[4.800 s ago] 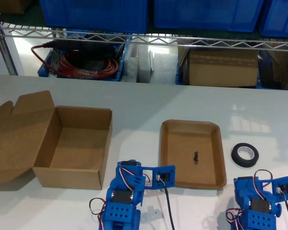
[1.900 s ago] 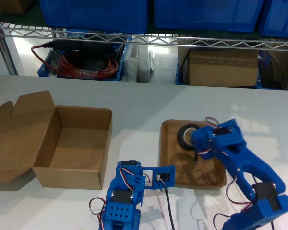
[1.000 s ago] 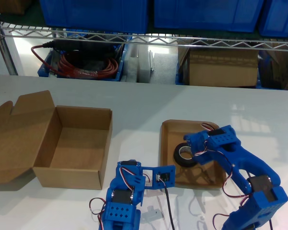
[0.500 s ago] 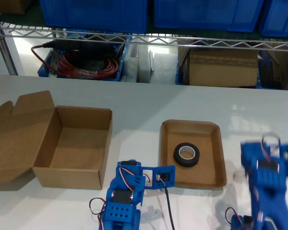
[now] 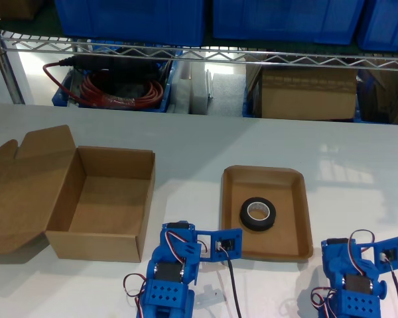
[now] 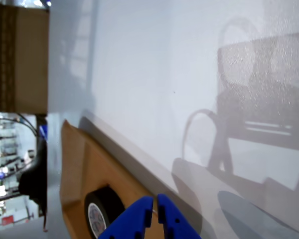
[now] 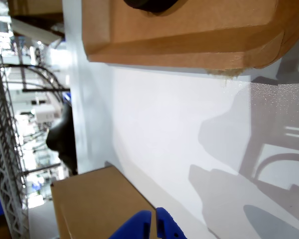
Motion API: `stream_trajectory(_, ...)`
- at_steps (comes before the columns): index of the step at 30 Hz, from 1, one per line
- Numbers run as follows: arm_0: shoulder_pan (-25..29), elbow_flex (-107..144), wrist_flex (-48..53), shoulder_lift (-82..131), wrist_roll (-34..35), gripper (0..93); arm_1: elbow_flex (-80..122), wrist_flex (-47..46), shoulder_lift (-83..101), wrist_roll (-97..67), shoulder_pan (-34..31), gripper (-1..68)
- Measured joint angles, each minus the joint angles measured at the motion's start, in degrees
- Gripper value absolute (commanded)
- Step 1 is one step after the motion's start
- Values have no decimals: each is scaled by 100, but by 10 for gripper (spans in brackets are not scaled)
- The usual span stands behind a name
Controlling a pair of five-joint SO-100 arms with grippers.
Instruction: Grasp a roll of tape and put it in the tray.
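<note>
The black roll of tape [image 5: 247,217] lies flat inside the shallow brown tray [image 5: 288,228], with no gripper touching it. My first arm [image 5: 355,281] is folded low at the exterior view's right, beside the tray. Its wrist view shows my first gripper [image 6: 155,211] shut and empty over the white table, with the tray [image 6: 82,164] and tape [image 6: 109,203] beyond. My second arm [image 5: 176,265] is folded between the tray and the box. My second gripper [image 7: 153,220] is shut and empty; its wrist view catches the tray [image 7: 189,35] and an edge of the tape [image 7: 149,4].
A deeper open cardboard box [image 5: 106,199] with flaps stands at the exterior view's left and also shows in the second wrist view [image 7: 99,204]. Behind the white table [image 5: 205,142] runs a wire shelf [image 5: 199,56] with blue bins, red cables and another carton [image 5: 305,93].
The arm at the exterior view's right carried the tape from the table into the tray, let go of it, and drew back to its folded pose. The other arm has not moved.
</note>
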Motion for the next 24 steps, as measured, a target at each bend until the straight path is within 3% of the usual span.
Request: stream_trajectory(24, 0, 0, 0, 0, 0, 2, 35, -53, 0, 220, -369, 0)
